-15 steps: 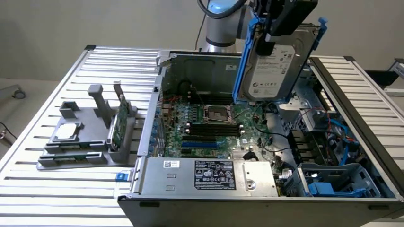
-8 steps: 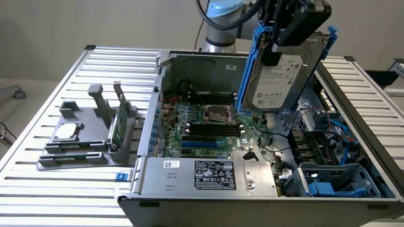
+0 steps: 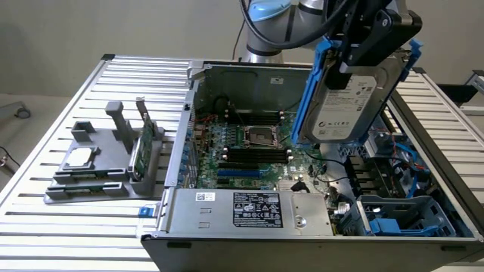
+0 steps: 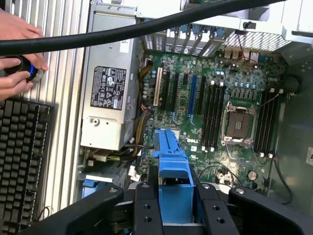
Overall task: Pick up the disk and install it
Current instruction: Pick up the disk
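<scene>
The two black fingers (image 4: 146,208) are closed on the disk (image 3: 344,107), pressing on either side of one of its blue side rails (image 4: 171,186), which fills the gap between them in the wrist view. In the exterior view the disk hangs from the arm (image 3: 276,22), steeply tilted, almost on end, with its white printed label turned toward the camera and a blue rail (image 3: 309,85) along each long edge. It is held in the air over the open computer case (image 3: 189,113), toward the exterior view's right side of it, with its lower end above the green main board (image 3: 253,150).

Below it in the case lie the bare processor socket (image 3: 255,136), the black memory slots (image 3: 257,156) and, nearer the camera, the grey power supply (image 3: 250,209) with its black label. Blue plastic drive bays (image 3: 400,221) sit in the case's corner at the exterior view's right.

The case stands on a slatted metal worktop (image 3: 76,226). On the exterior view's left, well apart from the disk, a grey holder (image 3: 113,170) carries a small flat silver processor chip and an upright thin green card (image 3: 142,144).

In the wrist view a thick black cable (image 4: 146,29) crosses the picture, and beside the case a person's hands (image 4: 14,29) hold a small round black object (image 4: 27,68) next to a black keyboard (image 4: 22,161).
</scene>
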Action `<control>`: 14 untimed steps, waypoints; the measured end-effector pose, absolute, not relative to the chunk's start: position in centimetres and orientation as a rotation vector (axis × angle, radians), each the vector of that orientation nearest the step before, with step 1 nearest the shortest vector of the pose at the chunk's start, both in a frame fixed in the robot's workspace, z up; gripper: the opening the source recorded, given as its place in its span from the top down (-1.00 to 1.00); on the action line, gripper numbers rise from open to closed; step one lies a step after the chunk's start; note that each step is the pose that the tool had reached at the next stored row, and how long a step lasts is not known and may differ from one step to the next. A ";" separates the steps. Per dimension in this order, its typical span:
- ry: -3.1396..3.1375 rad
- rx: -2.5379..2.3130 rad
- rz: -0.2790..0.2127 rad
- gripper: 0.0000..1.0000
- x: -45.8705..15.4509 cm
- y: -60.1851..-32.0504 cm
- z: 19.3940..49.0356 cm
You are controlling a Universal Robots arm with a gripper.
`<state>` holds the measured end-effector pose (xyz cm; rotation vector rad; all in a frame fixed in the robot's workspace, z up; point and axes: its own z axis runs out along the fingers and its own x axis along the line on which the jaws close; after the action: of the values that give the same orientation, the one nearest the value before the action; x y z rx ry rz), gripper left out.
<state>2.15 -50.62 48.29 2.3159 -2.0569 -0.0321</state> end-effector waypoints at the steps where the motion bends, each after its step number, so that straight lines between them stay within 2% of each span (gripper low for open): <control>1: -2.057 2.316 -0.032 0.35 2.3 -50.8 48.3; 14: -2.057 2.316 -0.032 0.35 4.4 -53.2 48.3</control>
<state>4.43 -53.21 48.26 2.3159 -2.0569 -0.0322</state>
